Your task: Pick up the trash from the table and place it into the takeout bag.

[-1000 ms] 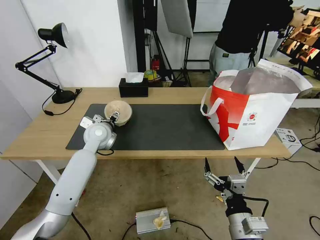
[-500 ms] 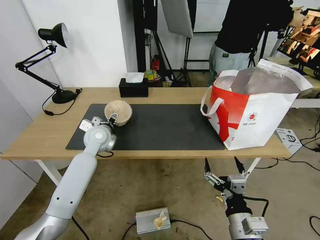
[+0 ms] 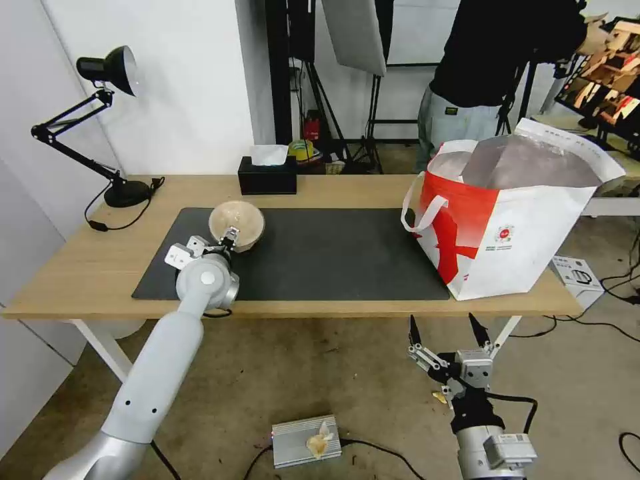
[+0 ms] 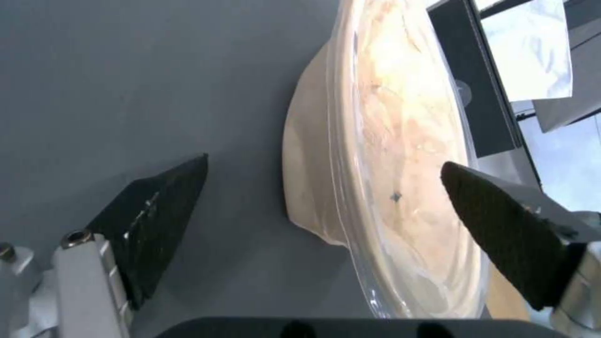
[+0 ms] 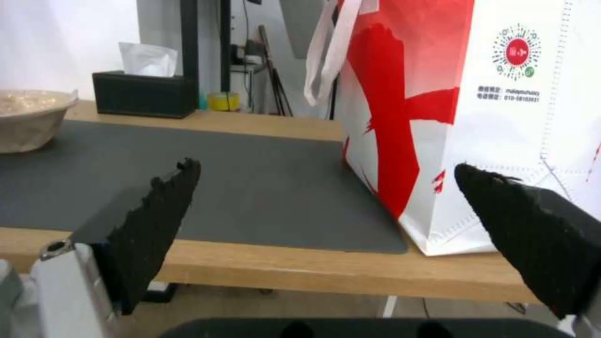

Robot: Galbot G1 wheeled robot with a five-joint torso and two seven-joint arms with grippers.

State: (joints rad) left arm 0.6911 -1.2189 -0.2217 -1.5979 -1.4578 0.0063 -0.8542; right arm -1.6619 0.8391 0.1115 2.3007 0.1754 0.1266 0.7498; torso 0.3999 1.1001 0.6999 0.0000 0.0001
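The left gripper (image 3: 229, 235) sits over the mat (image 3: 333, 253) on the table (image 3: 80, 273), fingers spread. The bowl (image 3: 237, 225) lies just beyond it, between the fingertips (image 4: 169, 188), apparently untouched, though the far finger is hard to judge. Behind the bowl, the tissue box (image 3: 267, 177) stands at the table's back edge. Far to the gripper's right stands the bag (image 3: 520, 233). The right gripper (image 3: 446, 325) is held in front of the table's front edge, near the bag.

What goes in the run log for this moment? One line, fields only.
left gripper: open, straddling beige lidded bowl on mat | right gripper: open, parked in front of table edge | takeout bag: upright, table's right end
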